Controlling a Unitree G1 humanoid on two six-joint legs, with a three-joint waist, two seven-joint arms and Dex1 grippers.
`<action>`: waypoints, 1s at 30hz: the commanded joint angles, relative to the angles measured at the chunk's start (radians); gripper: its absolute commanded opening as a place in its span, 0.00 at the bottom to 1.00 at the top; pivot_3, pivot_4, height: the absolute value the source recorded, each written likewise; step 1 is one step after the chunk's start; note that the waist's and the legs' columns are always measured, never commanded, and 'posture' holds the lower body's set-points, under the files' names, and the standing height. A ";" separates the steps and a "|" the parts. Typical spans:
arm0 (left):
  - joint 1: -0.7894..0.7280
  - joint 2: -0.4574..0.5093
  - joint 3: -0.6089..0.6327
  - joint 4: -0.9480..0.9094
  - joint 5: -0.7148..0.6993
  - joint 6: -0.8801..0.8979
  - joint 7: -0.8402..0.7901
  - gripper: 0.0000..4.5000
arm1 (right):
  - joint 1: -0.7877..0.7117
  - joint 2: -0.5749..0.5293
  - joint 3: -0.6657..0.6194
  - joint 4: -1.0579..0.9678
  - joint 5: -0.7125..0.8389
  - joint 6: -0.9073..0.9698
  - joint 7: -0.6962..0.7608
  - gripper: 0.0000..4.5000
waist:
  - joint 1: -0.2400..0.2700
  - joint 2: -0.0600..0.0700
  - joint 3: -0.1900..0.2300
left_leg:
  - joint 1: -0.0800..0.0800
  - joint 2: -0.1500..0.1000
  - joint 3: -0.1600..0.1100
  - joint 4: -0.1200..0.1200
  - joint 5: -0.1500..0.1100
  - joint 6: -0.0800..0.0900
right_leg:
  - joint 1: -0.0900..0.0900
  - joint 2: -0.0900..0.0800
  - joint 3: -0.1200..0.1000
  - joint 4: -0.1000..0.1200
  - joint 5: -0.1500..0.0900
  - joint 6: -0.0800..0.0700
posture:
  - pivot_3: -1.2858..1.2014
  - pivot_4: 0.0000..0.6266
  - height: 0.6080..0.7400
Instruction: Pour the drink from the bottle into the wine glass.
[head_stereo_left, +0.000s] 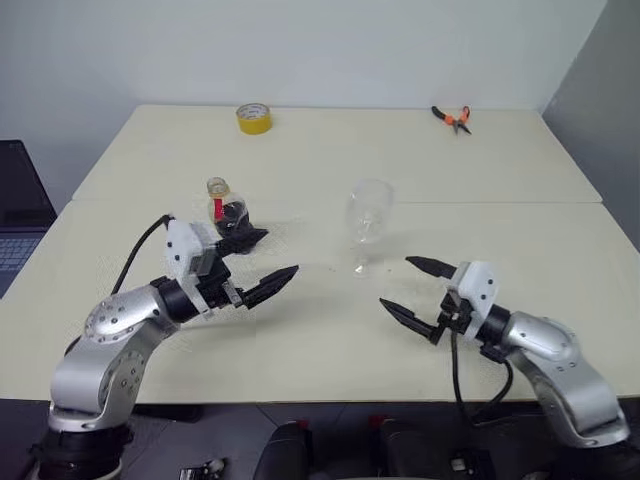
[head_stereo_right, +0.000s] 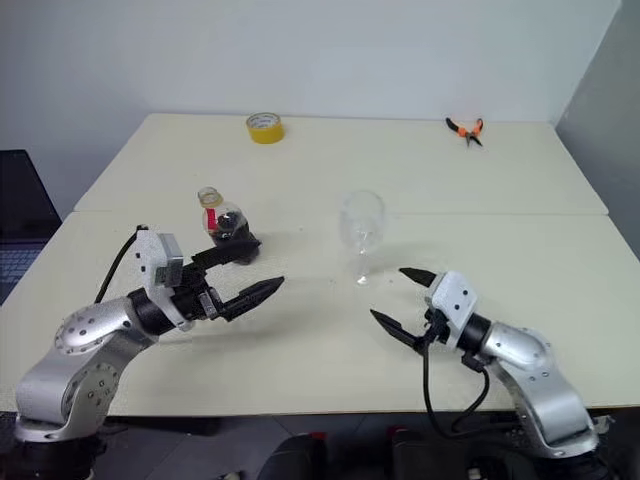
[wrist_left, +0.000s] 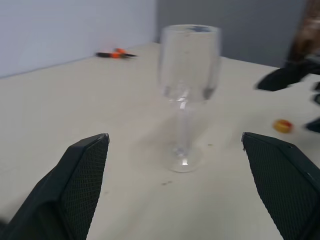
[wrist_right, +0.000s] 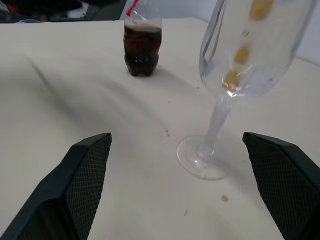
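**Both grippers spread and empty, bottle and glass standing beyond them**

The left gripper (head_stereo_left: 262, 263) hangs level over the near part of the cream table (head_stereo_left: 320, 330), its two black fingers spread wide and holding nothing. The bottle (head_stereo_left: 228, 212) stands upright just past its farther finger; from the head views contact between them cannot be judged. The bottle's belly holds the dark brown drink (wrist_right: 142, 47), which fills it to about the shoulder, with the red label above it.

The right gripper (head_stereo_left: 418, 290) also points level, toward the left gripper, fingers wide apart and empty. The wine glass (head_stereo_left: 367, 225) stands upright on its foot just ahead of this gripper and a little toward the far side, apart from both fingers; its bowl looks empty. Between the two grippers lies an open stretch of bare tabletop, and the glass sits beyond that gap, to the right of the bottle.

The table is made of two slabs; their seam (head_stereo_left: 520, 203) runs across behind the glass and bottle. Well beyond both grippers, near the far edge, lie a yellow tape roll (head_stereo_left: 253, 117) and orange-handled pliers (head_stereo_left: 452, 118). A few small specks mark the surface near the glass foot. A plain pale wall (head_stereo_left: 300, 50) backs the table, and a laptop (head_stereo_left: 20, 215) sits off the table's left edge.
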 joint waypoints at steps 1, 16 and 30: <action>0.048 -0.081 0.020 -0.035 0.109 -0.094 0.154 1.00 | -0.001 -0.037 -0.032 -0.092 0.079 0.068 0.017 1.00 | 0.001 0.000 0.000 | 0.000 0.000 0.000 0.000 0.000 0.000 | 0.000 0.000 0.000 -0.001 0.000 0.000 | 0.52 0.24 1.00; -0.060 -0.252 -0.020 0.166 0.444 -0.183 0.535 1.00 | -0.081 -0.104 -0.022 -0.167 0.206 0.196 0.035 1.00 | 0.019 -0.002 0.000 | 0.000 -0.001 0.000 0.000 0.000 0.000 | 0.001 0.000 -0.001 -0.001 0.000 0.000 | 0.52 0.24 1.00; -0.287 -0.235 -0.044 0.476 0.427 -0.219 0.469 1.00 | -0.129 -0.112 -0.024 -0.195 0.225 0.230 0.006 1.00 | 0.022 -0.002 0.000 | -0.001 -0.001 0.000 0.000 0.000 0.000 | 0.001 0.000 -0.002 -0.002 0.000 0.000 | 0.52 0.24 1.00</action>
